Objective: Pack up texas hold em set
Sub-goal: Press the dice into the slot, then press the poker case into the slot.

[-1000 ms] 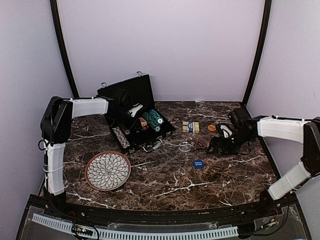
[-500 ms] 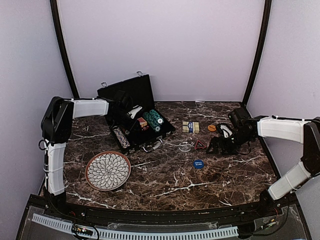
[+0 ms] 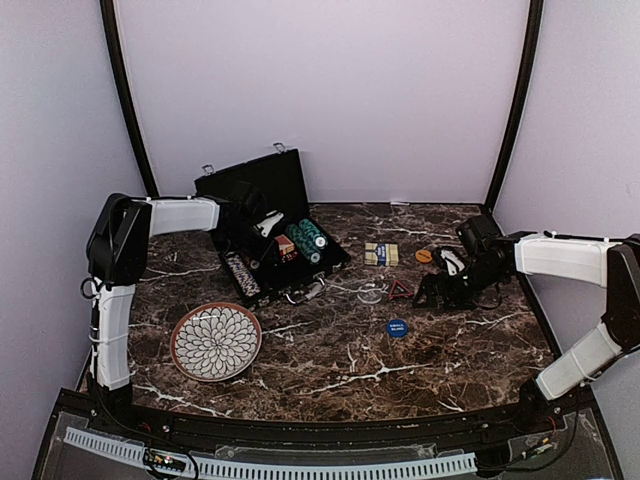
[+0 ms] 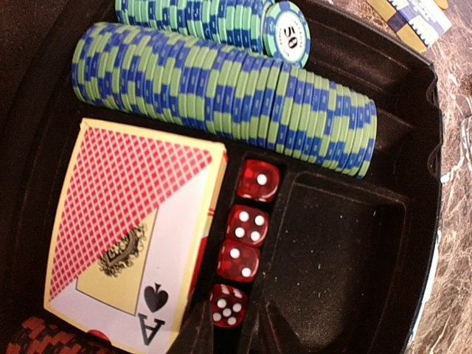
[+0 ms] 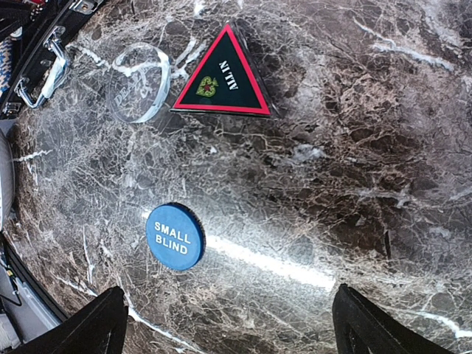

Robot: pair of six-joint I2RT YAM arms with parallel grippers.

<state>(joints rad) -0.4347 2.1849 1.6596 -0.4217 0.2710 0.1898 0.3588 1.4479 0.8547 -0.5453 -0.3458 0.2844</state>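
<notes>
Texas hold em set (image 3: 290, 255) half packed — its black briefcase (image 3: 255, 188) lies open at the back left of the marble table (image 3: 330, 375), lid raised. Seen from the left wrist, the tray (image 4: 417, 96) holds two rows of green-and-blue chips (image 4: 221, 103), a red-backed card deck (image 4: 133, 221) and four red dice (image 4: 243, 251) in a slot beside it, with one compartment (image 4: 332, 258) bare. The left gripper (image 3: 262, 228) hangs low inside the case; it is partly open, but whether it is pinching anything cannot be told from here. Loose pieces wait on the marble to the right of the case: a second deck (image 3: 381, 254), an orange button (image 3: 424, 256), a red-edged triangle marker (image 5: 221, 77), a clear disc (image 5: 138, 92) and the blue button (image 5: 175, 236) marked SMALL BLIND. The right gripper (image 5: 232, 324) hovers above this patch, spread wide and carrying nothing; a patterned plate (image 3: 215, 342) sits apart at the front left.

The step in hand looks like the left gripper handling the red dice; the blue button is still to be lifted. It lies off to one side of the gap between the right gripper's fingers (image 5: 88, 324), so that arm should first centre over it, then come down until both tips meet the marble on opposite edges — the disc is thin and flat, and a high or hasty squeeze would likely skid it away. Closing slowly and lifting straight up seems safest, and the left arm ought to clear the tray before the button is carried to the bare compartment.
</notes>
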